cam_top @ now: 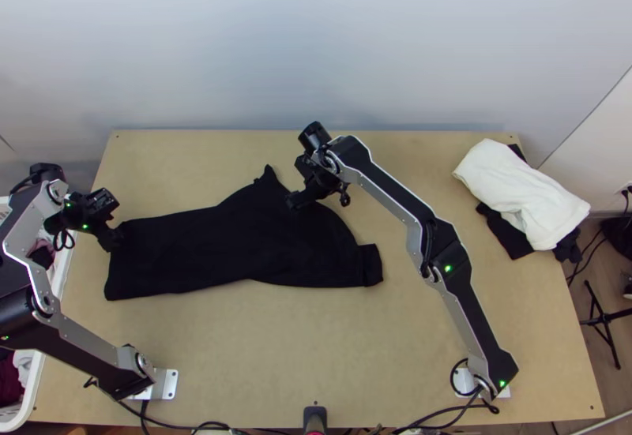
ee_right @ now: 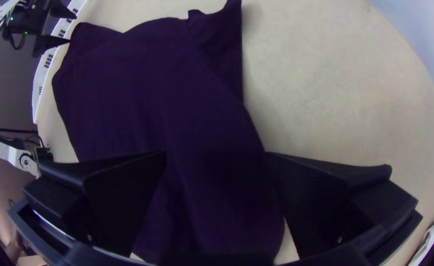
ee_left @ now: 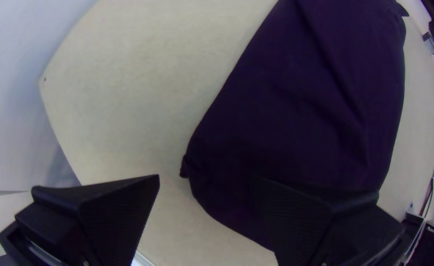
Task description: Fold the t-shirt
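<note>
That shirt (cam_top: 229,241) looks light and floppy; I'd pinch its edges. The left end effector (ee_left: 207,178) and the right end effector (ee_right: 215,153) both gape open.

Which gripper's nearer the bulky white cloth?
Right. Right gripper is at the black fabric t-shirt, mid-table; left gripper is at the shirt's end farthest from the white cloth.

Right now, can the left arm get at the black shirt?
Likely yes: the left gripper is open at the black shirt's left end, nothing visible in the way, and the right gripper is over the shirt's right half.
</note>
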Tool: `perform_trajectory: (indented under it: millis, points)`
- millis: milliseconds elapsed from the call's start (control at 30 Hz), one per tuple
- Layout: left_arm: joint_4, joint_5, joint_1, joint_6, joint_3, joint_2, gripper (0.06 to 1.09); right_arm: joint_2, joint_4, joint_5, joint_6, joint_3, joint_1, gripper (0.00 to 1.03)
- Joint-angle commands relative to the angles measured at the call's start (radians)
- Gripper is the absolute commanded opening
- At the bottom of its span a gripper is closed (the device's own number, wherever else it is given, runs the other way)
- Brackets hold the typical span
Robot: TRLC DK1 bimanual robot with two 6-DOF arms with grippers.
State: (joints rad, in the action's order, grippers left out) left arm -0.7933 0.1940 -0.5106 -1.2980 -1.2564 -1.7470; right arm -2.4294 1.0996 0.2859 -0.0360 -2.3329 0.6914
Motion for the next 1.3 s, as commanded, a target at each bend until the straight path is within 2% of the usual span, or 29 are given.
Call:
perform_trajectory:
  millis: [0, 133, 333, 500, 600, 667, 1100, 1267]
  points:
    - [0.017, 0.002, -0.002, 0.006, 0.043, 0.032, 0.97, -0.014, -0.058, -0.005, -0.007, -0.005, -0.006, 0.9]
    - [0.04, 0.002, -0.005, 0.009, 0.06, 0.044, 0.97, -0.016, -0.072, -0.04, -0.005, 0.0, -0.004, 0.88]
    - [0.043, 0.004, -0.002, 0.012, 0.077, 0.052, 0.97, -0.031, -0.08, -0.044, -0.005, 0.021, 0.011, 0.86]
    - [0.054, 0.004, -0.002, 0.014, 0.078, 0.053, 0.97, -0.026, -0.116, -0.065, 0.001, 0.047, 0.011, 0.49]
    - [0.066, 0.004, -0.002, 0.011, 0.077, 0.05, 0.97, -0.026, -0.138, -0.063, 0.007, 0.047, 0.008, 0.19]
    - [0.075, 0.005, -0.002, 0.011, 0.075, 0.046, 0.97, -0.028, -0.142, -0.063, 0.018, 0.047, 0.008, 0.03]
    - [0.103, 0.012, 0.027, 0.016, 0.022, -0.026, 0.97, 0.001, -0.141, -0.062, 0.025, 0.076, 0.013, 0.03]
    - [0.057, 0.01, 0.057, 0.025, 0.029, -0.051, 0.77, 0.007, -0.141, -0.062, 0.025, 0.076, 0.013, 0.03]
